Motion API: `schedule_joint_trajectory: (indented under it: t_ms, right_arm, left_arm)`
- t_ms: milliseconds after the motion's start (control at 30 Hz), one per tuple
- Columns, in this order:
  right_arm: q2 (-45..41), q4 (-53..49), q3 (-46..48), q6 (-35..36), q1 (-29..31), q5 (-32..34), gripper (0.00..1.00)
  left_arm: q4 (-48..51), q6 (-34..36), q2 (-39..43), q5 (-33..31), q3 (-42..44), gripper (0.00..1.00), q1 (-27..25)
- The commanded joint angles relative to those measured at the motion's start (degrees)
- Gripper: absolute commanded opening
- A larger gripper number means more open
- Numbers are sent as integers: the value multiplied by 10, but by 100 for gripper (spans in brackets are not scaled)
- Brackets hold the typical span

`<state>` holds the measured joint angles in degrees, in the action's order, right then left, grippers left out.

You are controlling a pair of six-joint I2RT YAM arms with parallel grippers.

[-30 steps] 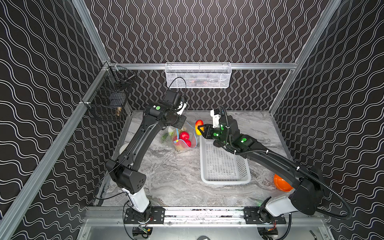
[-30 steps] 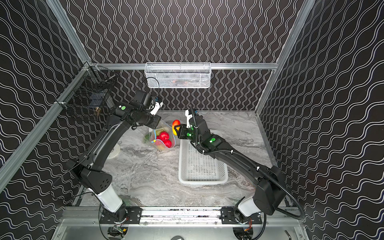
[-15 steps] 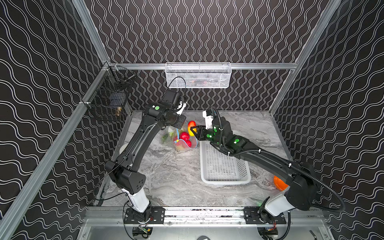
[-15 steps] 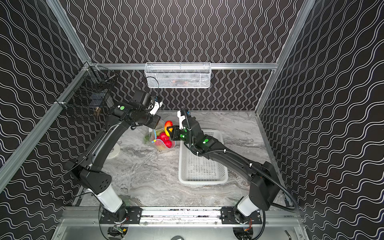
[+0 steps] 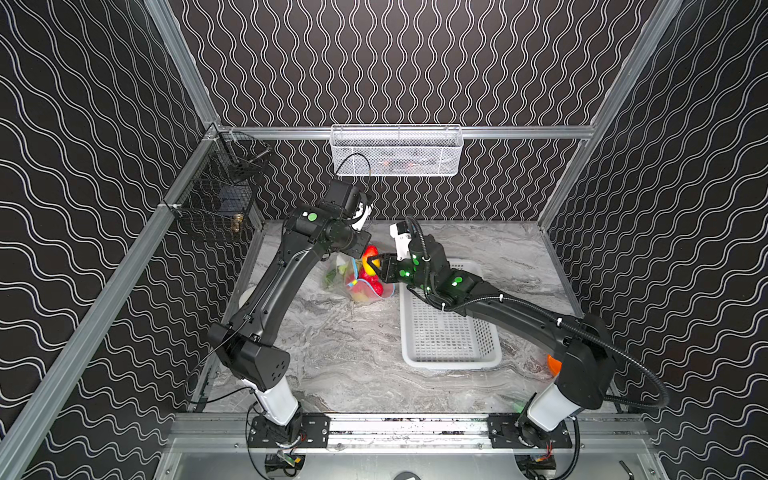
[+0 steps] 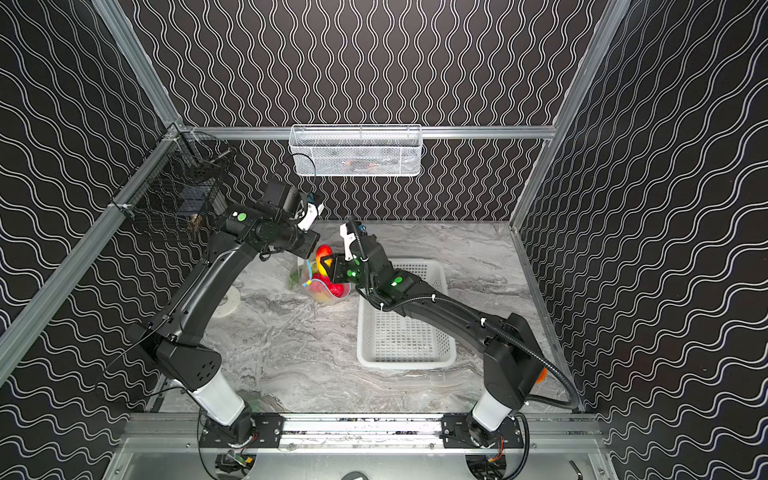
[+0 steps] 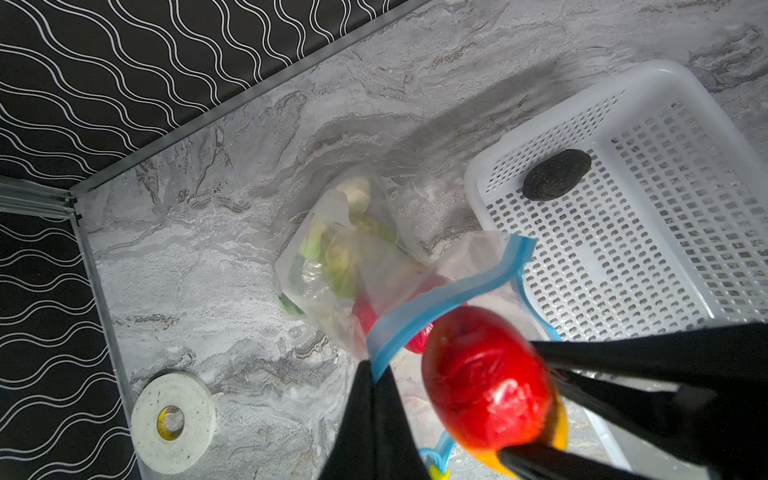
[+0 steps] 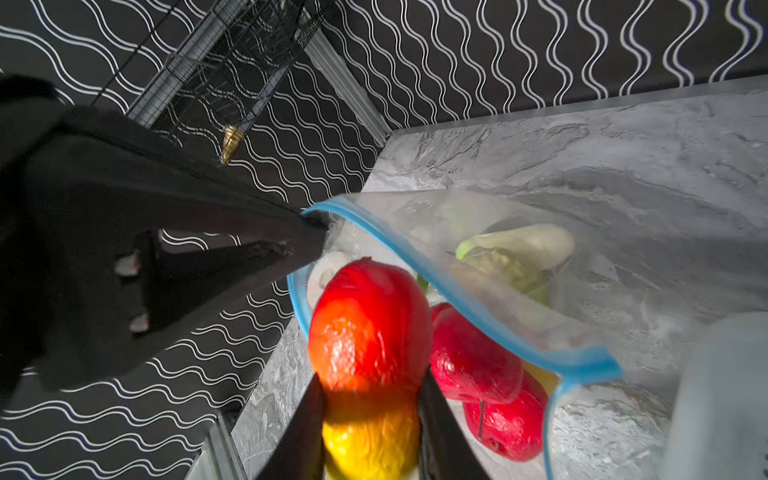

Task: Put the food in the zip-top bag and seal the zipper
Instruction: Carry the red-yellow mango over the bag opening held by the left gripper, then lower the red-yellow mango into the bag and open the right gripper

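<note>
The right arm is stretched low over the white basket (image 5: 451, 336). A red-yellow fruit (image 8: 370, 324) is grasped in the right pincer (image 8: 372, 395), at the mouth of the zip-top bag (image 7: 332, 266). Just beyond, the zipper (image 7: 440, 297) is clenched by the downward-tilted left pincer (image 7: 372, 370).

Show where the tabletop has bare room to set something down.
Bare marble between the left arm and the white basket, toward the front rail; also behind it. Crowded around the bag, where the left gripper and right gripper meet.

zip-top bag (image 8: 519, 232) mouth: open, filled by fruit (image 8: 370, 324);
mouth rim: left gripper (image 8: 311, 230) pinching;
bag's side: basket (image 5: 451, 365) just beside;
table (image 5: 345, 361) front: free
</note>
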<state>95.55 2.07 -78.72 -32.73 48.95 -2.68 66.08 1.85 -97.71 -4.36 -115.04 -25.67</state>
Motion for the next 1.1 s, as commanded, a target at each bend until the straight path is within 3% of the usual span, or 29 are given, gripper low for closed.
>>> schedule_joint_trajectory:
  t_ms: [0, 300, 500, 533, 600, 700, 800, 1067]
  right_arm:
    - [17, 14, -15, 13, 7, 6, 10]
    - [70, 27, -44, 59, 19, 38, 12]
    - [105, 92, -40, 86, 19, 20, 21]
    - [106, 125, -27, 91, 19, 12, 24]
    - [114, 174, -13, 97, 17, 1, 42]
    - [128, 161, -41, 101, 12, -5, 51]
    - [128, 165, -46, 102, 10, -2, 68]
    - [98, 148, -30, 95, 3, 24, 76]
  left_arm:
    - [-8, 7, 5, 0, -1, 0, 0]
    - [-3, 6, -2, -2, -13, 0, 0]
    - [1, 5, -15, -1, -29, 0, 0]
    - [3, 5, -19, 0, -32, 0, 0]
    - [5, 4, -24, 0, -42, 0, 0]
    - [6, 4, -27, -6, -46, 0, 0]
    - [5, 5, -28, -13, -43, 0, 0]
    - [5, 6, -31, -18, -45, 0, 0]
